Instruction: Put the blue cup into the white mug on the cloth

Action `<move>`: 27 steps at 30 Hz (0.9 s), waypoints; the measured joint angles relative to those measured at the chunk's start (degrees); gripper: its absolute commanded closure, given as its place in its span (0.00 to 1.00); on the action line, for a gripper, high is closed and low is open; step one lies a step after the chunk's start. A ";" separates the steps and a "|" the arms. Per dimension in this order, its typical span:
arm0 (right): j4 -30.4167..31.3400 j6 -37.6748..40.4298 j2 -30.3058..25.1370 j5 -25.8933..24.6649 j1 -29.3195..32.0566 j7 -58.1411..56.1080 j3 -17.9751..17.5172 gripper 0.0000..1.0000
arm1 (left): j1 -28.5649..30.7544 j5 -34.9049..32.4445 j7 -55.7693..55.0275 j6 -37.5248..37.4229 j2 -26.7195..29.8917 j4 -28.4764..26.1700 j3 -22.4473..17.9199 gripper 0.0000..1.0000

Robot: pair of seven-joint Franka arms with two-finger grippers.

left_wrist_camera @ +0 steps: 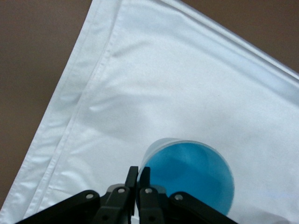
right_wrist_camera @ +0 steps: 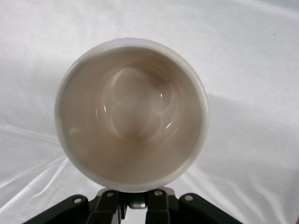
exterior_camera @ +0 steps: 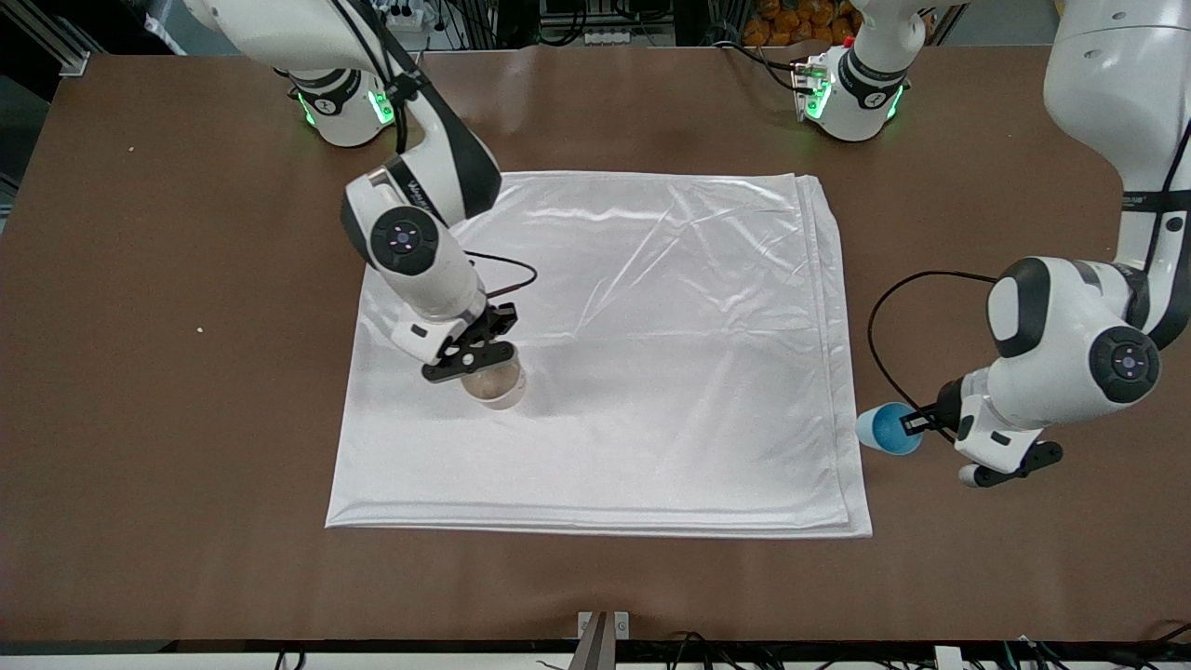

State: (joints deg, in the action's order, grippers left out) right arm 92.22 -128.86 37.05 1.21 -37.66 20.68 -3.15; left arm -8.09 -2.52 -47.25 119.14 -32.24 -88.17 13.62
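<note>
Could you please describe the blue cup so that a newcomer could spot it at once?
Find the big white cloth on the brown table. At its edge toward the left arm's end, the left gripper holds the blue cup by the rim. It is blue; the mug is white.

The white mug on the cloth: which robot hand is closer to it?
The right. The right gripper is shut on the white mug on the cloth; the left gripper, at the cloth's edge toward the left arm's end, is shut on the blue cup.

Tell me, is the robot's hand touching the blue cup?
Touching. The left wrist view shows the left gripper pinching the blue cup at its rim, fingers shut on the wall.
</note>
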 measured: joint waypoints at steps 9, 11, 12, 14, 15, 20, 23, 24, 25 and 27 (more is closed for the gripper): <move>-0.34 -0.84 0.90 0.00 -0.36 0.01 -0.78 1.00 | -3.90 0.00 -6.34 -0.04 0.00 0.83 0.01 1.00; -0.35 -0.84 0.95 -0.04 -0.36 0.01 -0.99 0.90 | -4.68 0.00 -7.63 -0.04 0.00 0.87 0.02 1.00; -0.35 -0.84 1.00 -0.05 -0.37 0.01 -1.14 0.85 | -5.02 0.00 -8.20 -0.04 0.00 0.92 0.02 1.00; -0.34 -0.99 1.15 -0.07 -0.40 0.01 -1.45 0.61 | -5.74 0.00 -9.31 -0.04 0.00 1.09 0.02 1.00; -0.34 -1.16 1.23 -0.07 -0.43 0.01 -1.55 0.40 | -6.08 0.00 -9.69 -0.04 0.01 1.17 0.02 1.00; -0.35 -2.38 1.51 -0.07 -0.57 0.06 -1.68 0.00 | -7.89 0.00 -11.66 -0.04 0.01 1.40 0.03 1.00; -0.42 -2.63 1.52 -0.07 -0.57 0.07 -1.67 0.00 | -8.68 0.00 -12.72 -0.04 0.01 1.43 0.02 1.00; -0.53 -2.63 1.52 -0.07 -0.56 0.08 -1.67 0.00 | -8.92 0.00 -13.06 -0.04 0.01 1.43 0.03 1.00; -0.69 -2.63 1.51 -0.07 -0.54 0.10 -1.65 0.00 | -9.11 0.00 -13.40 -0.04 0.01 1.44 0.02 1.00; -1.21 -2.34 1.35 -0.07 -0.42 0.13 -1.62 0.00 | -9.46 0.00 -13.97 -0.04 0.01 1.45 0.02 1.00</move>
State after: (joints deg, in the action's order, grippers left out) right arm 91.02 -131.21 38.40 1.14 -38.07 20.81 -4.77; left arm -17.55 -2.52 -61.21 119.10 -32.23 -86.72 13.64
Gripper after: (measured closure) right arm 0.339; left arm 0.952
